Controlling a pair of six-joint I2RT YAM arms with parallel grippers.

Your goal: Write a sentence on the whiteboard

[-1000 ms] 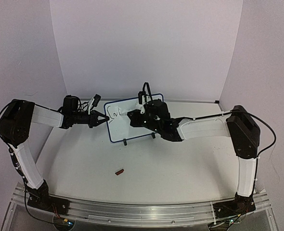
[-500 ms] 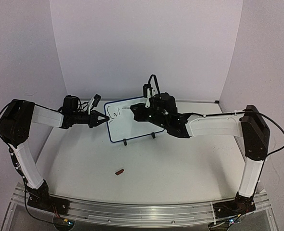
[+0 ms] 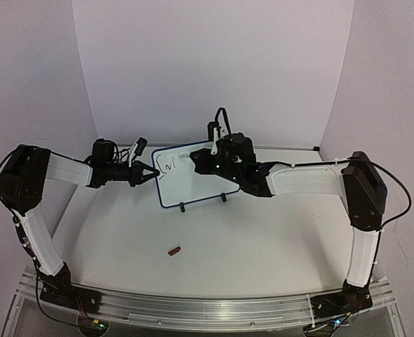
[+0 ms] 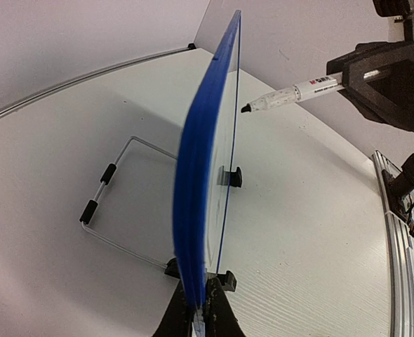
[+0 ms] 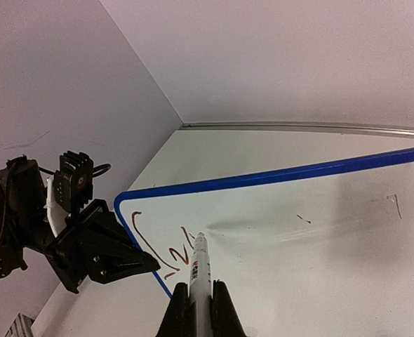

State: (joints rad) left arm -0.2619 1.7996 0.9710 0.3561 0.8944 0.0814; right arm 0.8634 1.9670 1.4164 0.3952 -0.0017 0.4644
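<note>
Our right gripper is clamped narrow on a white marker, whose dark tip points straight ahead of the fingers at the whiteboard. Its wrist view shows the tip just beside the first reddish-dark strokes of the sentence, near the board's upper left corner, though not whether the tip touches. The left wrist view, sighting along the board's edge, puts the tip clear of the writing face, with a visible gap between. Our left gripper pinches the blue frame edge between closed fingers, across the board from the marker. That view shows the wire stand behind the board and a black foot in front. From above, the board stands upright between both grippers on the table. The right arm hides its right part, and a small red-brown piece lies well behind the grippers, towards the bases.
</note>
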